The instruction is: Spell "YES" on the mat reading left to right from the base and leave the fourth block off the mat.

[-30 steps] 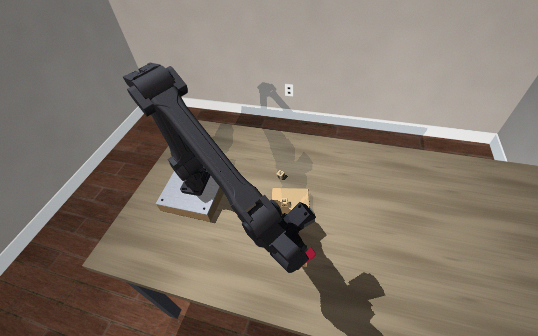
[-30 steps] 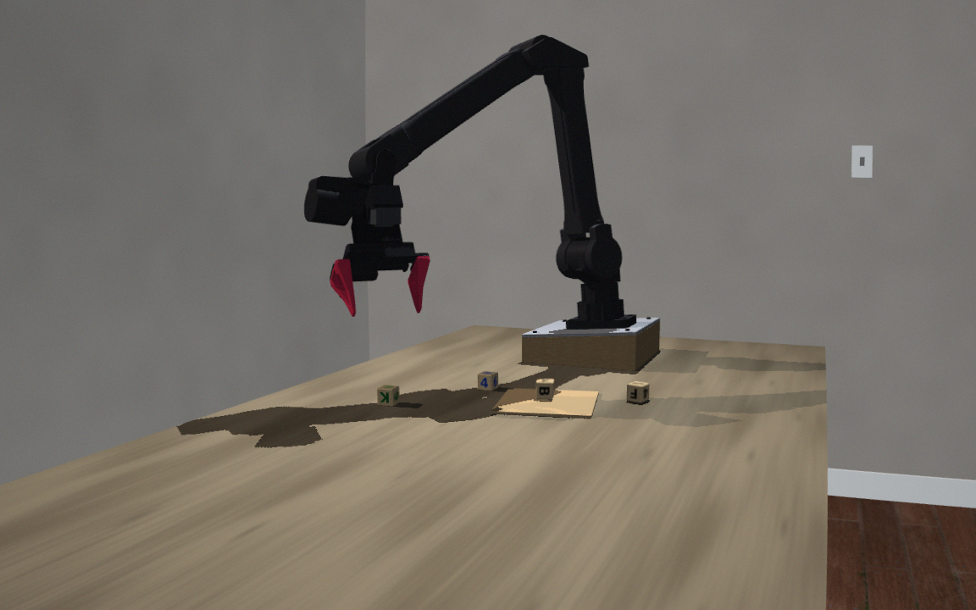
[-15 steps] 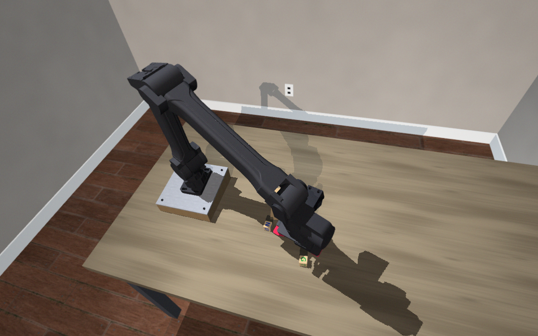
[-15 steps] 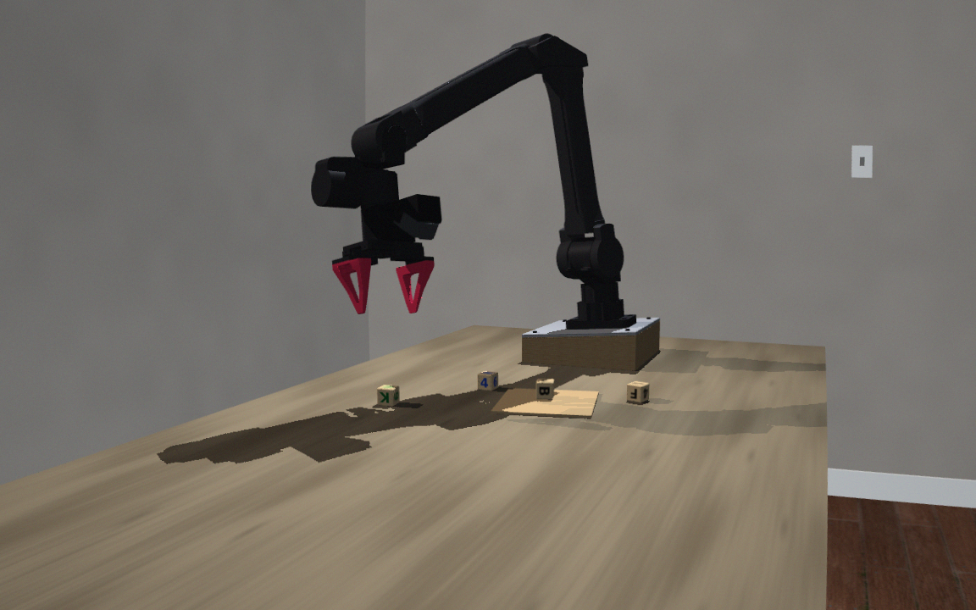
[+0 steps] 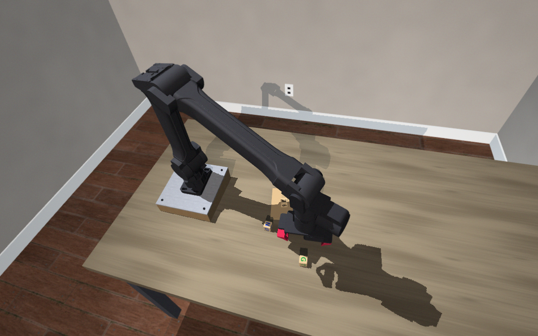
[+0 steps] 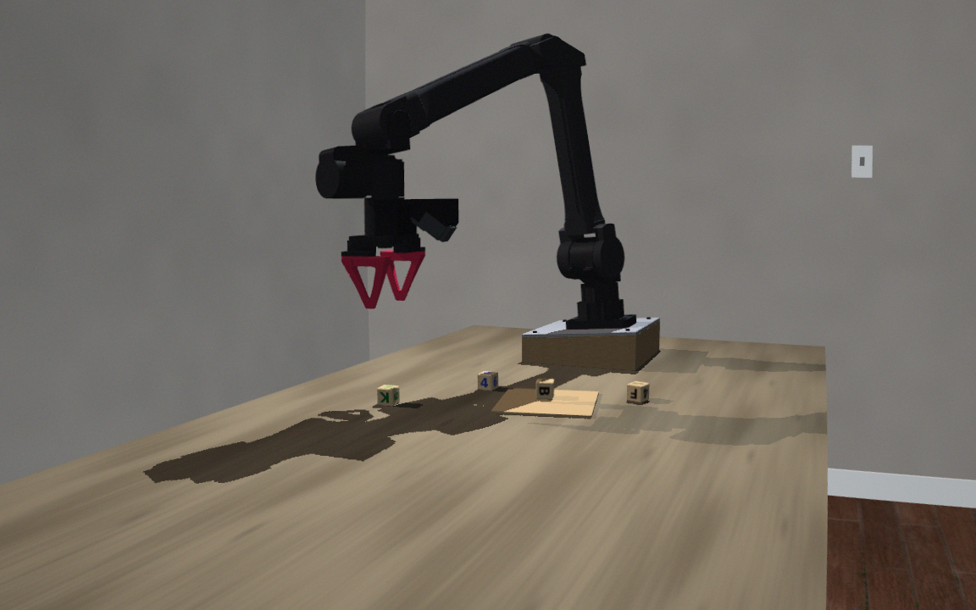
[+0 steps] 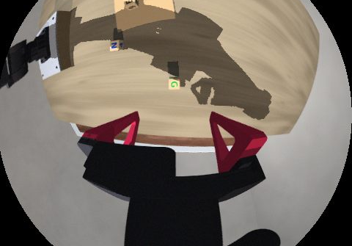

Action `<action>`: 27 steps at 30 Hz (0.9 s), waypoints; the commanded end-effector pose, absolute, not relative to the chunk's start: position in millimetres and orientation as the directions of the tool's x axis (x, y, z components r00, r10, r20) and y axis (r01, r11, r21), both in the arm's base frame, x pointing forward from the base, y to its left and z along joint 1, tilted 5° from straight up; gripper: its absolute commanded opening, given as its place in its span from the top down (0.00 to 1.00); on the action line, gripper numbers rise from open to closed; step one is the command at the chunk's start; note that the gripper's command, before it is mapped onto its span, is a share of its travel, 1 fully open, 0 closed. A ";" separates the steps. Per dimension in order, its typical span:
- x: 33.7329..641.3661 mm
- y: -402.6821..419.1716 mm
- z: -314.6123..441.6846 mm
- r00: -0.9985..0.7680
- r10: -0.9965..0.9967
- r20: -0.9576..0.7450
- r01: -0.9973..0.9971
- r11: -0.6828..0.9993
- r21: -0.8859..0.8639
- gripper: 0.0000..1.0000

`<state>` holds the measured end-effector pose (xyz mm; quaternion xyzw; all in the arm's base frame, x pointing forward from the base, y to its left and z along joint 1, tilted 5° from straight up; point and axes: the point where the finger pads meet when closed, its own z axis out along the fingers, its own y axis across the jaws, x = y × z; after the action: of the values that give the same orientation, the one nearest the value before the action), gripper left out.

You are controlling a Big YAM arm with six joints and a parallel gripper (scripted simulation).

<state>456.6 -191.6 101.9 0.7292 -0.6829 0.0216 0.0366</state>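
My gripper [image 5: 303, 239] [image 6: 384, 300] [image 7: 174, 115] is open and empty, high above the table. A tan mat [image 5: 276, 196] [image 6: 574, 402] [image 7: 158, 0] lies in front of the robot base, half hidden by the arm in the top view. One block [image 5: 283, 204] [image 6: 545, 390] [image 7: 130, 2] stands on the mat's near-left part, with a black E on top. A block with blue marks [image 5: 267, 224] [image 6: 487, 380] [image 7: 115, 45] sits just off the mat. A block with green marks [image 5: 303, 260] [image 6: 387, 393] [image 7: 174, 82] lies further out, below my gripper. A fourth block [image 6: 637, 391] stands off the mat's other side.
The robot base [image 5: 191, 192] [image 6: 590, 345] is mounted on a block at the table's edge behind the mat. The arm's dark shadow falls across the table over the blocks. The table's front edge shows near my fingers in the wrist view.
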 end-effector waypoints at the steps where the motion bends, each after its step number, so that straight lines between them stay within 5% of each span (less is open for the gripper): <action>1: 475.4 -199.4 119.2 0.101 -0.990 0.095 -0.995 -0.102 -0.004 0.00; 18: 478.3 -198.6 118.4 0.059 -0.993 0.098 -0.998 -0.061 -0.017 0.00; 27: 459.2 -199.9 80.3 -0.371 -0.925 0.084 -0.929 0.370 -0.019 0.00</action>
<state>460.5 -194.1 93.3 0.6528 -0.7563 0.0285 0.0317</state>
